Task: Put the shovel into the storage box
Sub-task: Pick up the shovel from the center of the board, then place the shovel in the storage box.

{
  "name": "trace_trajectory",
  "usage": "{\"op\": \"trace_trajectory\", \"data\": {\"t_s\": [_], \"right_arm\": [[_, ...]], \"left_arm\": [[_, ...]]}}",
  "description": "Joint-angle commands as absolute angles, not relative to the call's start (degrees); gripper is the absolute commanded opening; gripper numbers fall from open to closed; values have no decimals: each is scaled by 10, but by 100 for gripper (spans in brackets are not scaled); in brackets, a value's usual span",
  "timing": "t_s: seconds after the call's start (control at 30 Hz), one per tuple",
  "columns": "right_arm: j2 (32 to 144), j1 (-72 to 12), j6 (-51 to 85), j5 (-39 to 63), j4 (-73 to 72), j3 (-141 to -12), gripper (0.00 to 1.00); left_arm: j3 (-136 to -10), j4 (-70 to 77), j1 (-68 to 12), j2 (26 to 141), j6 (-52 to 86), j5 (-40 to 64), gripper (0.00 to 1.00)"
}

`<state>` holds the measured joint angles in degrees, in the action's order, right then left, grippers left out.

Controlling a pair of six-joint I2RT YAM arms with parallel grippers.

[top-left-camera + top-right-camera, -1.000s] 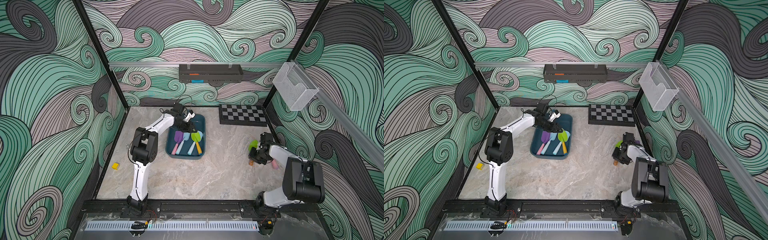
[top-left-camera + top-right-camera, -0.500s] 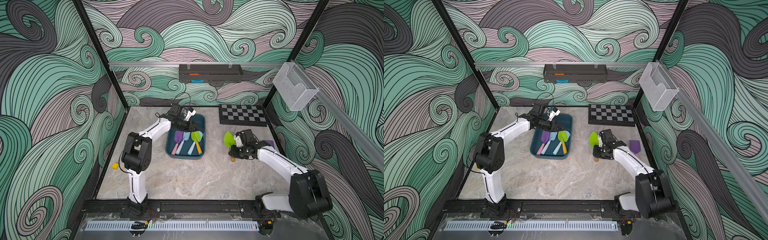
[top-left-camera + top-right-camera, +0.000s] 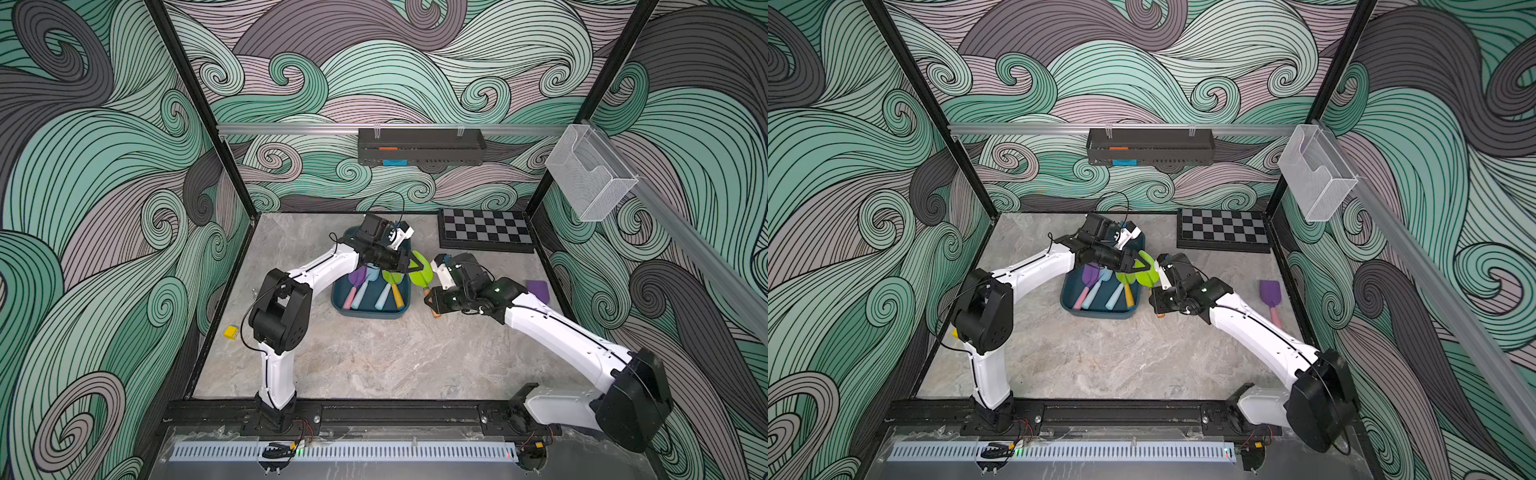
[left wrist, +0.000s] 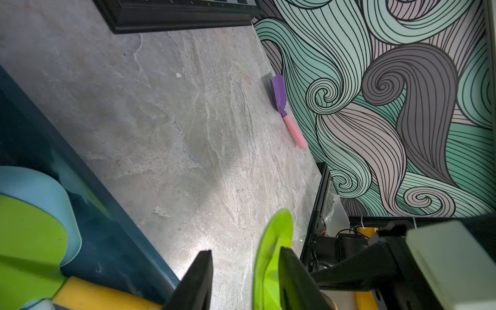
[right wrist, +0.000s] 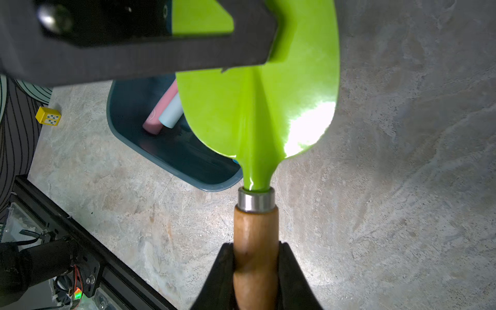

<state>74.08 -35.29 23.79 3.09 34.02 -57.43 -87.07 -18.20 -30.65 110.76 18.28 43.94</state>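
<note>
The far end of the storage box [image 3: 368, 314] is hidden under the left arm [image 3: 316, 270] in both top views. The left gripper [image 3: 411, 266] covers part of the blades of the shovels [image 3: 376, 297] lying in the box, but their pink, pale blue and yellow handles show plainly. The green shovel [image 3: 1148, 275] is not inside. It hangs just beside the box's rim on the side toward the right arm [image 3: 552, 328], and how high it sits above the table [image 3: 374, 361] cannot be told. The right gripper [image 5: 255, 257] is clamped on its wooden handle, whose end runs off the edge of the right wrist view. The left gripper's fingers [image 4: 292, 271] straddle the tip of the green blade. One finger lies against the blade and the other stands off with bare table in the gap, so that claw is narrowly open around the blade, not squeezed on it. Its finger bases are cut off in the left wrist view. Farther from the box on the same side, a purple shovel [image 3: 1270, 296] lies by the wall, and the right arm covers its handle in a top view [image 3: 538, 286]. A chessboard [image 3: 486, 227] lies past the box's far corner. A yellow cube [image 3: 231, 332] sits well apart on the box's opposite side, beyond the left arm's elbow.
</note>
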Motion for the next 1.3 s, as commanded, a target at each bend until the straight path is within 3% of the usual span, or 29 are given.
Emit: {"op": "trace_trajectory", "data": {"t_s": [0.0, 0.07, 0.13, 0.2, 0.23, 0.27, 0.4, 0.47, 0.63, 0.8, 0.97, 1.07, 1.27], "right_arm": [[733, -365, 247, 17, 345, -589, 0], [731, -370, 249, 13, 344, -588, 0], [729, -372, 249, 11, 341, -586, 0], [723, -373, 249, 11, 337, -582, 12], [718, -374, 249, 11, 331, -578, 27], [712, -376, 247, 11, 326, -574, 35], [671, -376, 241, -8, 305, -551, 56], [646, -375, 233, -37, 306, -541, 61], [617, -305, 220, -57, 343, -519, 63], [599, -222, 208, -25, 346, -478, 64], [622, -131, 188, -68, 398, -485, 65], [619, -60, 192, -32, 402, -485, 66], [599, -15, 190, -28, 402, -490, 66]], "left_arm": [[-885, -179, -314, 1091, 184, 430, 25], [-885, -177, -316, 1093, 187, 427, 8], [-885, -174, -319, 1095, 190, 429, 0], [-886, -174, -322, 1095, 189, 430, 0], [-886, -175, -322, 1094, 188, 431, 0], [-886, -176, -322, 1093, 188, 430, 0], [-889, -183, -317, 1086, 175, 430, 0], [-902, -201, -300, 1083, 165, 431, 0], [-975, -280, -219, 1107, 115, 492, 0], [-1074, -427, -165, 1146, 16, 444, 0], [-1178, -556, -153, 1226, -61, 376, 0], [-1211, -589, -152, 1267, -84, 342, 0], [-1239, -619, -152, 1319, -108, 317, 0]]}}
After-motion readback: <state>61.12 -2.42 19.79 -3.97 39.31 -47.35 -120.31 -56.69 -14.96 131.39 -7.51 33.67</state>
